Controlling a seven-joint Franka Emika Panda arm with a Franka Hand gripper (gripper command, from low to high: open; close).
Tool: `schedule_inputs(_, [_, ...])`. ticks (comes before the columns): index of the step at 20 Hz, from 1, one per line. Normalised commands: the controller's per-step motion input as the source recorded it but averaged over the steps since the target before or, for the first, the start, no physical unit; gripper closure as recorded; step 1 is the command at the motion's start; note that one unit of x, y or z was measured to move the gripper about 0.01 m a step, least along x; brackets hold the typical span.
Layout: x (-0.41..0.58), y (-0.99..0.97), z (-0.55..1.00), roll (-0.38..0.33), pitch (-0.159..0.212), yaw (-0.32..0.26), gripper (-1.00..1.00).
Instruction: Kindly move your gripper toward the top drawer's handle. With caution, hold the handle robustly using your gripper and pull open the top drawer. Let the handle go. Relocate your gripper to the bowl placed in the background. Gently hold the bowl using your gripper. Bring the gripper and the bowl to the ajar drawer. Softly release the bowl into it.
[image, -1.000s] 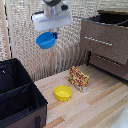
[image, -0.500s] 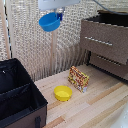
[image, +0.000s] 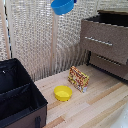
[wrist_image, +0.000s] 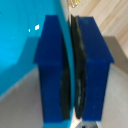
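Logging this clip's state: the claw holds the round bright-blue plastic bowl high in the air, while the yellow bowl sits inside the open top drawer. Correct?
Not quite. The small round yellow bowl sits on the light wooden table, beside a patterned box, not inside the drawer; the exterior view shows this. The claw does hold the round bright-blue plastic bowl high up.

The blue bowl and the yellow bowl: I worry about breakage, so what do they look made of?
The blue bowl, pinched at its thin wall by the claw, looks like glossy plastic, with a bright highlight. The yellow bowl also seems plastic, evenly coloured; too small to be sure.
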Motion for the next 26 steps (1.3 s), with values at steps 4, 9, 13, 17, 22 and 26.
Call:
schedule_inputs(4, [0.018, -0.92, 0.39, 0.061, 0.003, -0.055, 1.00])
schedule_inputs(9, [0.000, -1.00, 0.05, 0.039, -0.004, -0.026, 1.00])
schedule_inputs(13, [0.000, -1.00, 0.00, 0.027, -0.008, 0.000, 1.00])
schedule_inputs(17, [-0.025, -1.00, 0.02, 0.033, 0.001, 0.000, 1.00])
schedule_inputs(22, [-0.133, -1.00, 0.09, 0.048, 0.030, 0.000, 1.00])
schedule_inputs(26, [-0.221, -1.00, 0.05, 0.043, 0.065, 0.000, 1.00])
